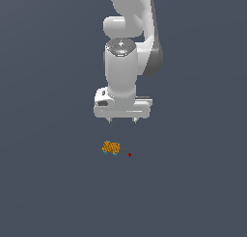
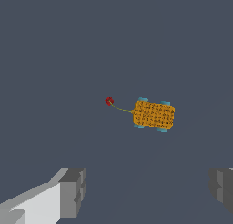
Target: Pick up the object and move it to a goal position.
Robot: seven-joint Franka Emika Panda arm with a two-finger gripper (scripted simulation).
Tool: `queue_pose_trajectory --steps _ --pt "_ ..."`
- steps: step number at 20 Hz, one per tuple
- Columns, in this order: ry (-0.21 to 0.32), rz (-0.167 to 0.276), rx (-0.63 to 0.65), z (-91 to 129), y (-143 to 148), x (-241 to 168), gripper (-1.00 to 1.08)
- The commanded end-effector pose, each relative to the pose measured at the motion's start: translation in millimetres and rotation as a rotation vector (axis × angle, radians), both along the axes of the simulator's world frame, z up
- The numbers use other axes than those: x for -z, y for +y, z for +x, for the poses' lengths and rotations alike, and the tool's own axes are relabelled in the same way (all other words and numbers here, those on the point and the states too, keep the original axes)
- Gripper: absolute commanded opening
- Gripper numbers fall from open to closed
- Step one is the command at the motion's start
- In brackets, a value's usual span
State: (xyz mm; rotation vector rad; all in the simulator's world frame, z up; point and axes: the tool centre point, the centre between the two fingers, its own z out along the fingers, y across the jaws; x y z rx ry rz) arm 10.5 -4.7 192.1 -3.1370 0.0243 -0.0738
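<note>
The object (image 1: 111, 147) is a tiny blocky orange-yellow lump with dark speckles and small teal bits, lying on the dark grey floor. It also shows in the wrist view (image 2: 154, 115), with a thin line running from it to a tiny red dot (image 2: 109, 101). My gripper (image 1: 122, 120) hangs above the object, apart from it, slightly toward the exterior view's right. Its jaws stand wide apart and empty; the fingers (image 2: 73, 191) frame the wrist view.
A tiny red dot (image 1: 129, 154) lies on the floor just to the exterior view's right of the object. The plain dark grey floor (image 1: 48, 183) spreads all around.
</note>
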Motion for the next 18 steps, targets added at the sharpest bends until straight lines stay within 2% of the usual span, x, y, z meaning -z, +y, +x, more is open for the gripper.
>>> queue_pose_trajectory --steps 1,4,11,18 --pt "0.0 0.0 0.0 0 0 0 1.0" --pt "-0.003 0.001 -0.011 0 5 -1 1.0" --pt "-0.024 0.007 -0.067 2 38 -7 1.0" --pt "-0.023 0.006 -0.076 2 36 -6 1.0"
